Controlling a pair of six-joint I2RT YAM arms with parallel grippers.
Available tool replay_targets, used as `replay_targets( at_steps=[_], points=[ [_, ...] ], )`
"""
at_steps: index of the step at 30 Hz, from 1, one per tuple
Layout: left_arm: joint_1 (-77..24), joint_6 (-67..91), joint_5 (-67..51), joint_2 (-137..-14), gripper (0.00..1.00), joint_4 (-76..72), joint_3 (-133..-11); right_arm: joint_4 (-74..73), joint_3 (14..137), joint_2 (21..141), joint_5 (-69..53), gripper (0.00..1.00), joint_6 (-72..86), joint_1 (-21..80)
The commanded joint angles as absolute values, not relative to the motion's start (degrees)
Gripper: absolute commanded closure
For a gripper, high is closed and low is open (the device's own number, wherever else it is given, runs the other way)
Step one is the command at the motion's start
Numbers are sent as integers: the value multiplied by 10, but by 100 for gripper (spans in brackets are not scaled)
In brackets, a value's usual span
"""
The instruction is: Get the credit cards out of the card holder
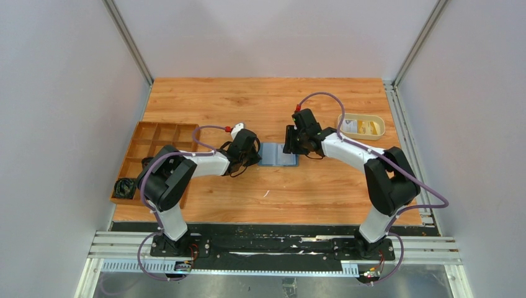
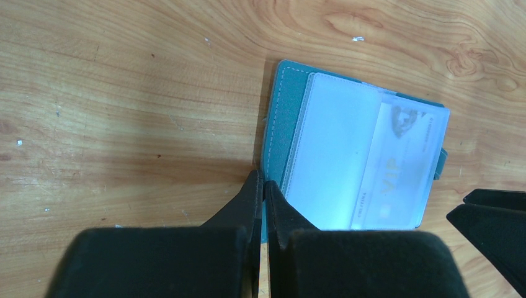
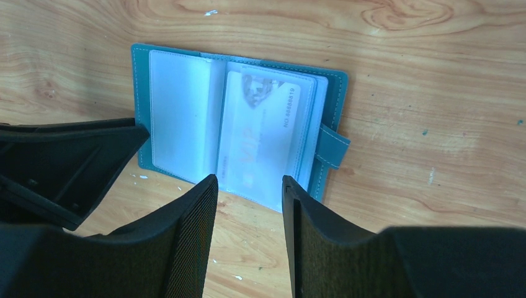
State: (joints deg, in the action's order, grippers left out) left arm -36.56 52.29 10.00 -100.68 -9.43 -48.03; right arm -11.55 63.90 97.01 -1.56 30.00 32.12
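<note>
Open teal card holder (image 3: 183, 118), card (image 3: 257, 133) sleeved; left gripper (image 2: 263, 186) tight on edge, right gripper (image 3: 248, 183) agape

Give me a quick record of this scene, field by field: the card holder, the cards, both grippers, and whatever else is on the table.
card holder: open flat, mid-table between the arms
sleeved card: in a clear sleeve, not yet out
loose cards: whitish and yellow, in the cream dish, far right
left gripper: jaws shut, tips at the holder's edge
right gripper: jaws open, by the holder
wooden tray: left side
</note>
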Motion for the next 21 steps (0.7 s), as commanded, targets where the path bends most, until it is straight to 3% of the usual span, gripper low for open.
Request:
replay_targets(
  at_steps=[1,21],
  points=[
    [-374,517,87,-1031,100,-58,-468,-108,639,986,-44,54,305,328],
    [-374,516,90,-1030,100,-53,-465,-108,624,1032,-1,54,300,329]
  ],
)
